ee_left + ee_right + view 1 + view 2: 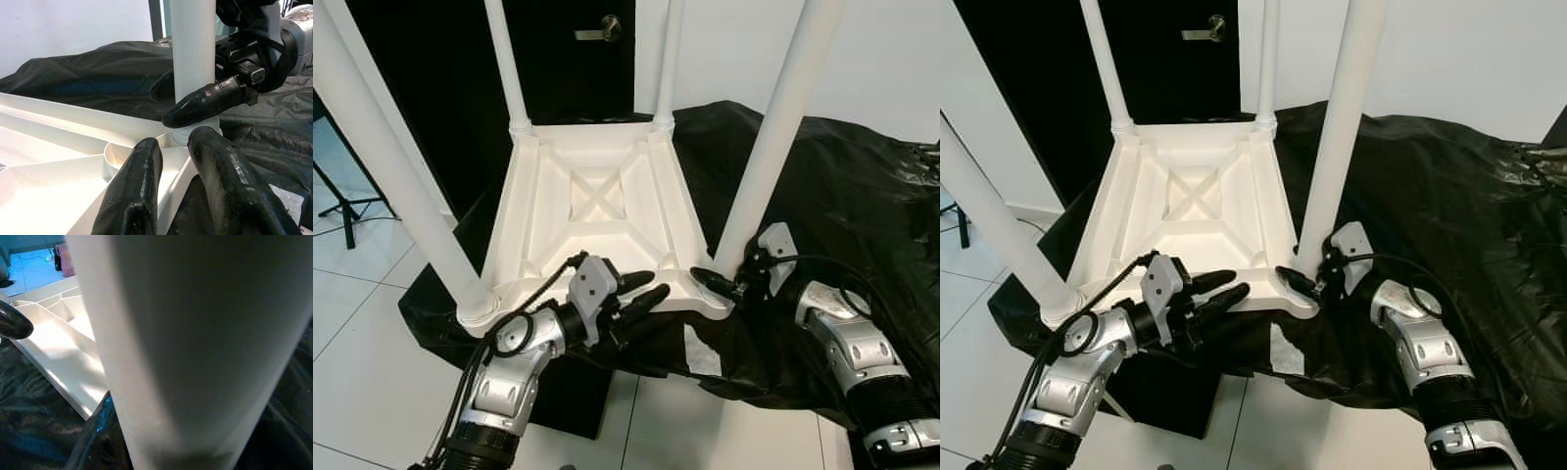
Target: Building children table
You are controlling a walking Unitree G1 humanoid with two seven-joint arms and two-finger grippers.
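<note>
Gripping table leg (773, 137): right pincer (713, 282), clamped at base | left pincer (641, 291) apart, level.

White plastic children's table (597, 211), upside down on black sheeting (842, 196), four round legs (773, 137) pointing up.

A white-walled room with a pale tiled floor, a black sheet spread across the middle of it.

The wall (891, 59) is plain white, and beside it stands a dark door (568, 69) with a metal lever handle (599, 29). The crumpled, glossy sheet (862, 186) catches the light. White floor tiles (372, 362) with thin grout lines run below, and a black tripod (347, 211) stands at the left edge.
</note>
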